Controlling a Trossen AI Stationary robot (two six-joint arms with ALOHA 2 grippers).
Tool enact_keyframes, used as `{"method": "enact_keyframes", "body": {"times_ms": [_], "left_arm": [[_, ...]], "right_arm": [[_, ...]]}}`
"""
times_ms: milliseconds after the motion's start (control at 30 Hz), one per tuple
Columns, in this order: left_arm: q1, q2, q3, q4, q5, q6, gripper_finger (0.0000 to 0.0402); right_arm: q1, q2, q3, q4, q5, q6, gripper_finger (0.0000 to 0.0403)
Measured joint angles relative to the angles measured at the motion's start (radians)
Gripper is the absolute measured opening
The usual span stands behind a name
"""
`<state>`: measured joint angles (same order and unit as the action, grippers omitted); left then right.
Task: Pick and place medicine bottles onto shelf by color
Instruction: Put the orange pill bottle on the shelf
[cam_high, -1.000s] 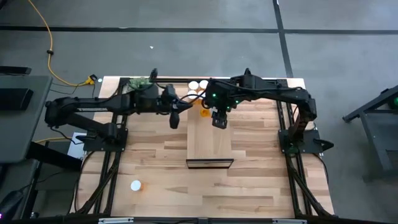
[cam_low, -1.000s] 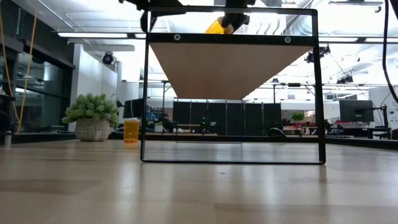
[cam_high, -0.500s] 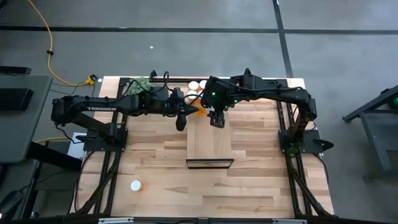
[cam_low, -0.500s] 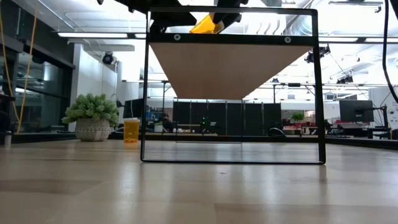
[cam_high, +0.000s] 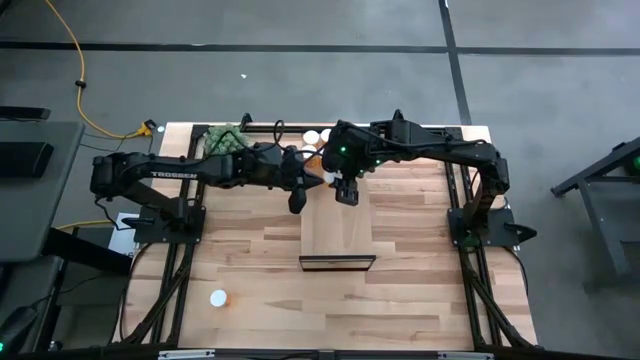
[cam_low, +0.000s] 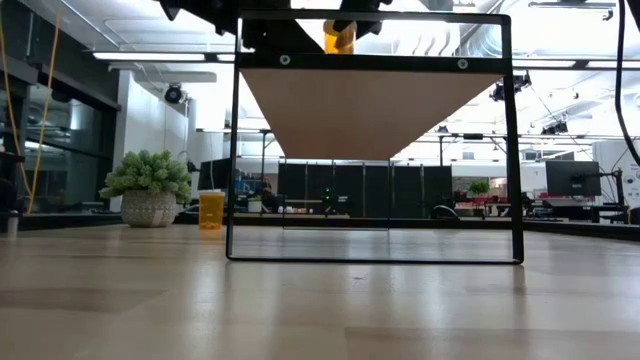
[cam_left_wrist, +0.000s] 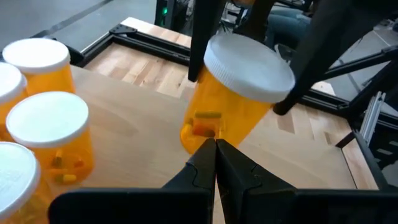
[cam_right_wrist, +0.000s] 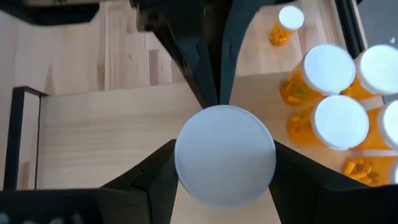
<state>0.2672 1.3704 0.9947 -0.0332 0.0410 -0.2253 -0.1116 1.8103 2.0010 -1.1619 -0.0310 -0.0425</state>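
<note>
One medicine bottle (cam_left_wrist: 233, 93), translucent orange with a round white cap and a few pills inside, hangs tilted over the shelf (cam_high: 338, 228), cap uppermost, base well above the board. The right gripper (cam_right_wrist: 225, 163) has its jaws clamped on it. The left gripper (cam_left_wrist: 216, 149), jaws pressed together, points at its base.
</note>
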Motion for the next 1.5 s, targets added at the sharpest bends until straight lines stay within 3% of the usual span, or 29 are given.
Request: {"method": "enact_keyframes", "body": {"times_ms": [233,467,600,767,900,1100,1500], "left_arm": [[0.000,0.006,0.000,0.008,0.005,-0.001,0.0000],[0.046,-0.172,-0.001,-0.247,-0.012,0.064,0.0000],[0.066,-0.305,-0.001,-0.312,-0.054,0.080,0.0000],[0.067,-0.447,-0.001,-0.287,-0.091,0.146,0.0000],[0.066,-0.510,-0.001,-0.268,-0.137,0.177,0.0000],[0.067,-0.541,-0.001,-0.260,-0.192,0.177,0.0000],[0.066,-0.514,-0.001,-0.262,-0.191,0.168,0.0000]], "right_arm": [[-0.002,-0.001,0.000,-0.004,-0.003,-0.001,0.0195],[-0.044,-0.056,-0.021,-0.099,-0.007,-0.035,0.0195],[-0.087,-0.198,-0.241,0.043,-0.021,-0.001,0.0195],[-0.125,-0.413,-0.637,0.464,-0.030,0.115,0.0195],[-0.140,-0.464,-0.770,0.663,0.044,0.192,0.0195],[-0.158,-0.385,-0.750,0.633,0.132,0.194,0.0195],[-0.169,-0.250,-0.647,0.568,0.137,0.135,0.0195]]}}
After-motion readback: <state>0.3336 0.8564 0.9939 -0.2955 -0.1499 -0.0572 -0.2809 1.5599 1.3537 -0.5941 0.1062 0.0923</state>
